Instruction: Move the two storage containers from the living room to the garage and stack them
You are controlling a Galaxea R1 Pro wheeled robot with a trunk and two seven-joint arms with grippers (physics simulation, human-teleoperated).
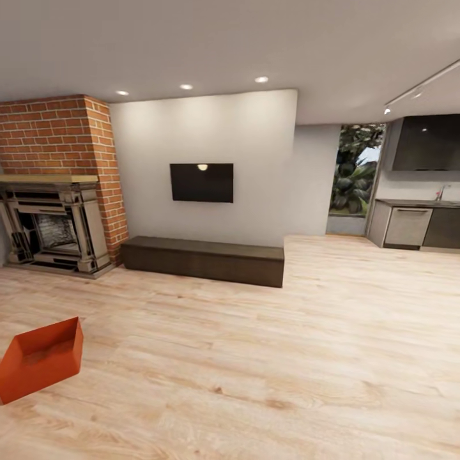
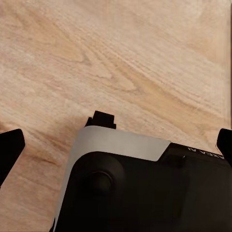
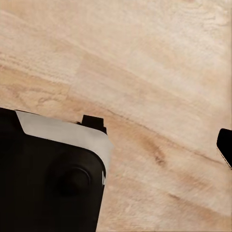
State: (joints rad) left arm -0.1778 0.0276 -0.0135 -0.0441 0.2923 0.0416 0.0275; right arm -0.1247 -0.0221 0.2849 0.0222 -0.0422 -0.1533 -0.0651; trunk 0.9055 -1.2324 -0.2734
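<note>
Bin [image 1: 39, 360] (orange-red, lidless) sits on the plank floor [image 1: 255, 358] in front of the fireplace [image 1: 54, 223]; right of the fireplace, a low bench [image 1: 203, 259] under a wall TV [image 1: 201, 183]. Left gripper [image 2: 116, 145] spreads wide, holding nothing; right gripper's spread I cannot tell.

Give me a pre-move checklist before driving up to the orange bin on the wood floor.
1. First storage container located: ok, low at the head view's left, on the wood floor.
2. Container upright, open side up: ok.
3. Second container located: not ok.
4. Floor between robot and container free of obstacles: ok.
5. Left gripper empty, fingers apart: ok.
6. Right gripper state: cannot tell, one fingertip visible.
</note>
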